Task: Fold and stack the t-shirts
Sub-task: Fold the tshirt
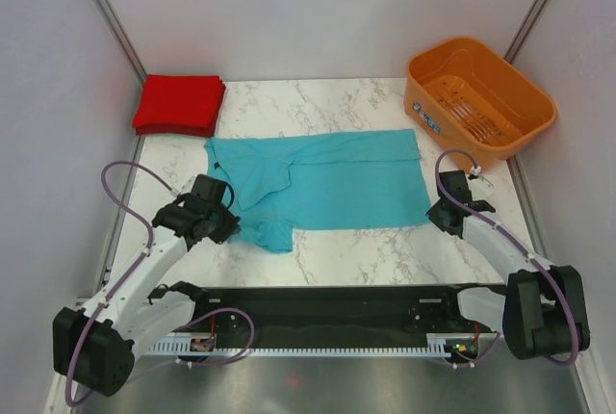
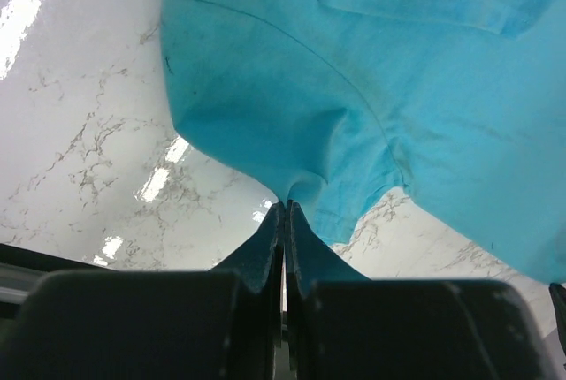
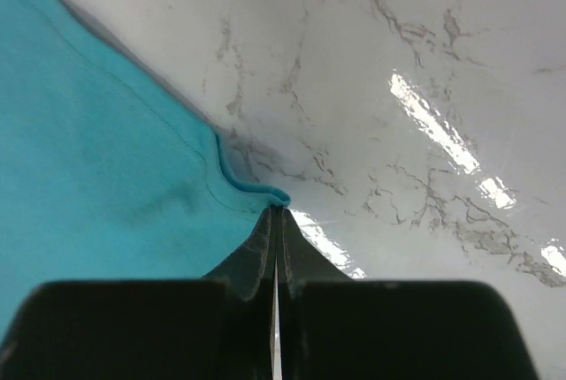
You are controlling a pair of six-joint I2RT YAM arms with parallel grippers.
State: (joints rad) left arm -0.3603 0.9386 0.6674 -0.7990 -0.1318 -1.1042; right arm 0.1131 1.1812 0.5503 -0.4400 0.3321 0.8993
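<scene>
The teal-blue t-shirt (image 1: 332, 183) lies spread on the marble table, partly folded along its length. My left gripper (image 1: 229, 225) is shut on its near left edge by the sleeve; the left wrist view shows the cloth (image 2: 354, 88) pinched at the fingertips and pulled up. My right gripper (image 1: 436, 214) is shut on the shirt's near right corner; the right wrist view shows the hem (image 3: 106, 159) caught at the tips. The red t-shirt (image 1: 179, 103) lies folded at the far left corner.
An orange slotted basket (image 1: 478, 98) stands at the far right corner. Grey walls close in both sides and the back. A black rail (image 1: 327, 310) runs along the near edge between the arm bases.
</scene>
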